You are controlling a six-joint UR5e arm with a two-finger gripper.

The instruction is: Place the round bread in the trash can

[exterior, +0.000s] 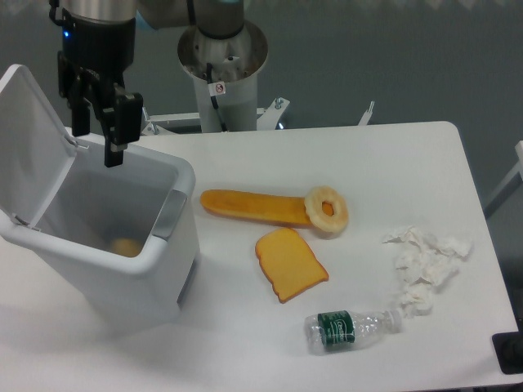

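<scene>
Gripper: the gripper (96, 135) is hanging over the bin's far rim, at about 10 o'clock on the picture; its two fingers (114, 131) are pointing down and standing well apart, gripping nothing.
Bread: the bread (124, 246) is lying inside the bin, on the floor near the front wall; only an orange-golden patch is showing, the rest being hidden by the rim.
Bin: the bin (147, 269) is sitting at the table's 9 o'clock edge, white and rectangular, with its lid (24, 139) standing open on the left and a grey panel (167, 216) showing on the right rim.
Table: the table (392, 163) is filling most of the picture, white, with rounded corners.
Loaf: the loaf (249, 207) is lying near the centre, long and orange, just right of the bin.
Ring: the ring (317, 211) is leaning against the loaf's right end, pale with a hole.
Toast: the toast (290, 263) is lying flat at 6 o'clock from the loaf, close to it but apart.
Bottle: the bottle (351, 327) is lying on its side at about 5 o'clock, clear with a green label.
Tissue: the tissue (425, 265) is lying crumpled at about 4 o'clock, its lower end just beside the bottle's cap.
Arm base: the arm base (222, 69) is standing at 12 o'clock, behind the table's far edge.
</scene>
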